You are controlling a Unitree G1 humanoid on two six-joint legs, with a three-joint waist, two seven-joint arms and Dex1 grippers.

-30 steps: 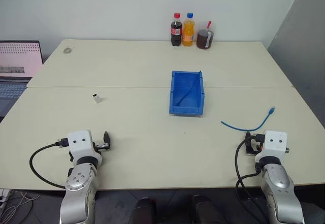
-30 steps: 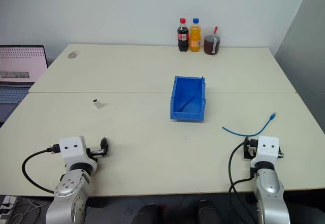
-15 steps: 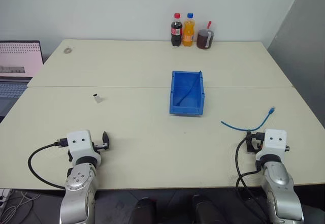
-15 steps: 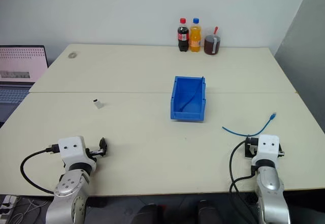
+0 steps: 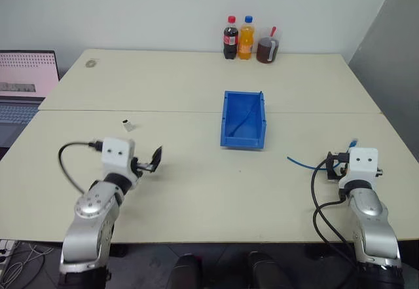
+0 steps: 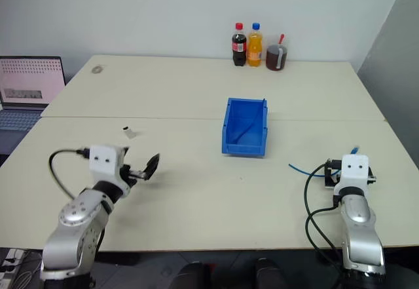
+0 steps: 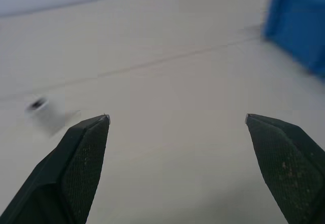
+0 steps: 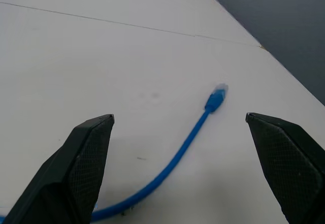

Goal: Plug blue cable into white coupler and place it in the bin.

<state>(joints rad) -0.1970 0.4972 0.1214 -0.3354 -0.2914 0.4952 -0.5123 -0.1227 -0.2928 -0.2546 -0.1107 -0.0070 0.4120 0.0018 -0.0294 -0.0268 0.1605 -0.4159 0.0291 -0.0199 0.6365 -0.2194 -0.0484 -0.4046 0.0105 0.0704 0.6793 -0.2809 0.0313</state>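
Both sets of jaws wide, empty; blue cable [image 8: 175, 155] lying ahead of right gripper [image 8: 180, 127]; white coupler [image 5: 128, 126] at 11 o'clock of left gripper [image 5: 155, 158]; bin [image 5: 243, 138] mid-surface

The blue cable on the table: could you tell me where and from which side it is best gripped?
Probably just behind the plug of the blue cable, coming in low and level with the right pincer. The cable lies flat and that end already points away between the open fingers.

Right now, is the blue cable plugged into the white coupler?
No. The blue cable lies loose near the right pincer; the white coupler sits far left.
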